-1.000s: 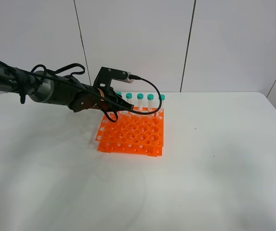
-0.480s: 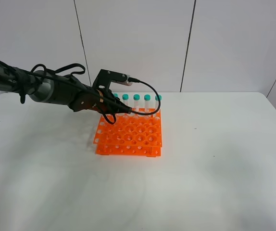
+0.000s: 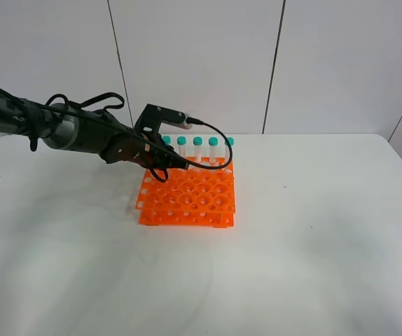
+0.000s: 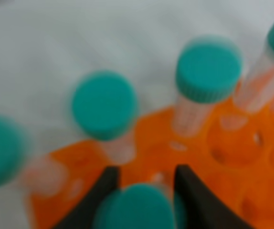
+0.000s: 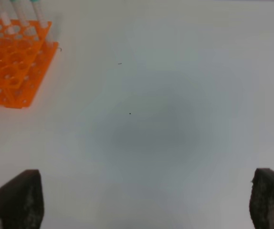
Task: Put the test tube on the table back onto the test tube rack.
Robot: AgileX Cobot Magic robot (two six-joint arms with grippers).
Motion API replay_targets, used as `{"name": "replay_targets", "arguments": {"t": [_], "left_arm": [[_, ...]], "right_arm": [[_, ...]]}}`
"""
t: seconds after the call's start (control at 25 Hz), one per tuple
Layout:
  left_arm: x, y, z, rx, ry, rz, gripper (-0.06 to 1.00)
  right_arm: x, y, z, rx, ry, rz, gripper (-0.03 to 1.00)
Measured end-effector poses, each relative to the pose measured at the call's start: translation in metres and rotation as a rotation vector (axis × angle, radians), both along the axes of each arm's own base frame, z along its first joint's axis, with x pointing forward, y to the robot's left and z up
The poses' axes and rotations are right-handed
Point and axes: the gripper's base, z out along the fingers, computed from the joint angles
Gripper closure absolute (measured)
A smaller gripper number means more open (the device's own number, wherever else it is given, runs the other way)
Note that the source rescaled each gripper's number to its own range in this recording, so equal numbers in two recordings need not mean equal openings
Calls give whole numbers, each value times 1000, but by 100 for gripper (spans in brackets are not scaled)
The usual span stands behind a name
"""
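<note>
One test tube (image 4: 138,207) between left gripper (image 4: 144,174) jaws, grip unclear — early release risks tilt, missed test tube rack (image 3: 187,196) hole — right jaws spread

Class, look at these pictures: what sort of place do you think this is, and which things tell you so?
Probably a lab-style test bench. An orange test tube rack holds teal-capped tubes, it stands on a plain white table, and a robot arm's tool works over the rack.
</note>
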Motion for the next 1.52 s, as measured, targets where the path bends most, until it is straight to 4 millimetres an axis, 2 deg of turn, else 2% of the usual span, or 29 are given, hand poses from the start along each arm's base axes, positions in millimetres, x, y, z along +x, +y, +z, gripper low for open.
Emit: {"name": "replay_targets", "arguments": {"t": [0.12,0.2,0.28,0.72,1.24,1.52], "left_arm": [[0,0,-1,7,0,-6,49],[0,0,-2,7,2,-6,39],[0,0,-2,7,2,-6,35],[-1,1,3,12,3,0,33],[-5,4,40,-13,-40,25,32],[-11,9,72,-14,-70,42,32]], "right_arm": [[0,0,0,0,0,0,-3],[0,0,0,0,0,0,-3],[0,0,0,0,0,0,-3],[0,0,0,0,0,0,-3],[0,0,0,0,0,0,-3],[0,0,0,0,0,0,-3]]}}
